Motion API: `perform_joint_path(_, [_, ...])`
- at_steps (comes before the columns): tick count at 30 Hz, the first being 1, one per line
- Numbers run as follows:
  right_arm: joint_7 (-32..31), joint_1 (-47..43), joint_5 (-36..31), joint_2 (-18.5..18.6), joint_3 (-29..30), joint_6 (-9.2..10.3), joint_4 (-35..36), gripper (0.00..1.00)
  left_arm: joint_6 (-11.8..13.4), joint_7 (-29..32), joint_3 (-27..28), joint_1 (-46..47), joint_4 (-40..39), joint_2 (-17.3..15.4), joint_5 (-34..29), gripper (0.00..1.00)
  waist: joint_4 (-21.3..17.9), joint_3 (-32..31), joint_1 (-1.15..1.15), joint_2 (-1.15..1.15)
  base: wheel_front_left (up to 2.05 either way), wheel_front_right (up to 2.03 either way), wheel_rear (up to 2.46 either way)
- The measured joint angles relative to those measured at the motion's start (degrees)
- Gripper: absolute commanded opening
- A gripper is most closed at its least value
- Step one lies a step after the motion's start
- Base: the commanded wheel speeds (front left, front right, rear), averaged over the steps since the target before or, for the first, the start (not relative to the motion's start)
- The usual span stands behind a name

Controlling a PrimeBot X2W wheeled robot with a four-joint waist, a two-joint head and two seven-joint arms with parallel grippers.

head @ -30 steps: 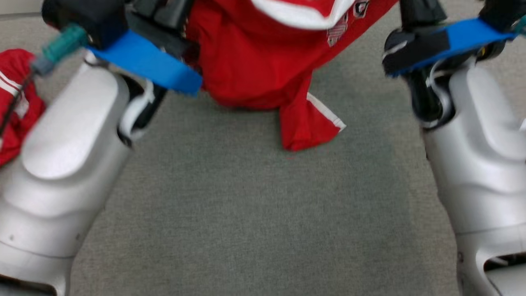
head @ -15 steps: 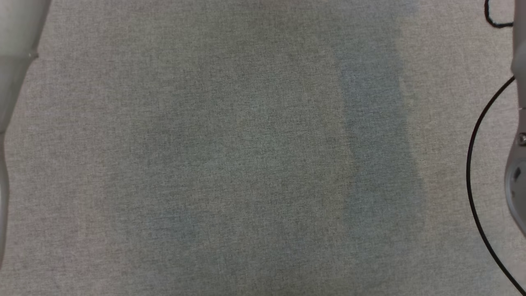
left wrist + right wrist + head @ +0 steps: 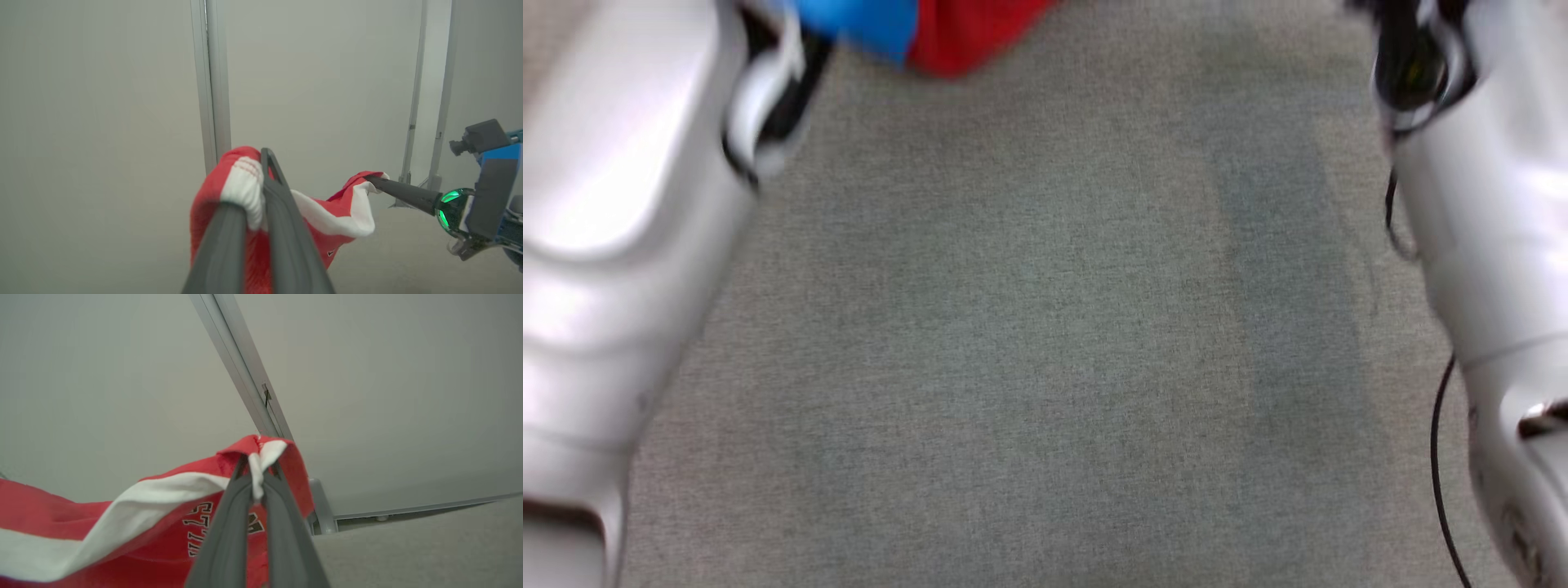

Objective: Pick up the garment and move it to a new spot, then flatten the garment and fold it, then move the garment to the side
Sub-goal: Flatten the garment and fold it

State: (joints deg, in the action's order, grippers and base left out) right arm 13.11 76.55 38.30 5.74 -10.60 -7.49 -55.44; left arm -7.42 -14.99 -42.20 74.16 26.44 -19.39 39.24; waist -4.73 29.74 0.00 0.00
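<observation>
The garment (image 3: pixel 327 220) is a pair of red shorts with white trim and lettering, held up in the air between both grippers. My left gripper (image 3: pixel 261 163) is shut on a red and white ribbed edge of it. My right gripper (image 3: pixel 258 463) is shut on a white-trimmed edge, and its dark fingers (image 3: pixel 404 192) appear at the right of the left wrist view. The printed front of the garment (image 3: pixel 122 522) hangs below the right gripper. In the head view a red corner of the garment (image 3: pixel 972 33) hangs at the top, between my two pale forearms.
Grey carpet (image 3: pixel 1045 343) spreads below in the head view. A pale wall with a metal frame post (image 3: pixel 212 81) stands ahead. A thin black cable (image 3: pixel 1437 457) runs along my right forearm (image 3: pixel 1494 229).
The head camera has swung about, so the picture shifted. The garment, which hung low over the carpet a second ago, now shows just a red corner at the top edge. Both grips are unchanged.
</observation>
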Motion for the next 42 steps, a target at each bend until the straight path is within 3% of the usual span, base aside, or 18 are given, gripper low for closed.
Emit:
perform_joint_path(8, [0.1, -20.7, 5.2, 3.4, -7.3, 0.0, 3.4, 0.0, 0.4, 0.0, 2.3, -26.7, -8.8, -0.1, -3.8, 0.0, 2.1, -6.0, -0.01, 0.0, 0.0, 0.0, 0.0])
perform_joint_path(18, [-2.0, -45.7, 13.7, 8.4, -13.5, 0.0, 14.5, 0.0, 1.0, 0.0, 2.1, -52.3, -15.4, -0.6, -7.1, 0.0, 3.9, -14.5, -0.02, 0.0, 0.0, 0.0, 0.0])
perform_joint_path(26, [-4.6, -64.2, 18.6, 11.2, -10.9, 0.0, 26.9, 0.0, 1.1, 0.0, 1.3, -64.0, -18.3, -1.3, -8.1, 0.0, 5.5, -20.6, -0.02, 0.0, 0.0, 0.0, 0.0])
perform_joint_path(30, [-6.2, -74.2, 19.7, 10.9, -5.7, 0.0, 36.3, 0.0, 1.3, 0.0, 1.1, -68.3, -20.5, -1.7, -8.6, 0.0, 6.2, -22.1, -0.02, 0.0, 0.0, 0.0, 0.0])
perform_joint_path(35, [-9.9, -79.4, 18.6, 8.1, 0.5, 0.01, 44.8, 0.0, 1.3, 0.0, 2.2, -69.5, -21.3, -1.8, -8.8, 0.0, 6.3, -22.5, -0.01, 0.0, 0.0, 0.0, 0.0])
perform_joint_path(42, [-15.7, -79.1, 12.8, 3.3, 7.0, 0.01, 50.9, 0.0, 1.2, 0.0, 3.8, -68.8, -22.3, -0.2, -9.9, 0.0, 6.9, -22.5, -0.01, 0.0, 0.0, 0.0, 0.0])
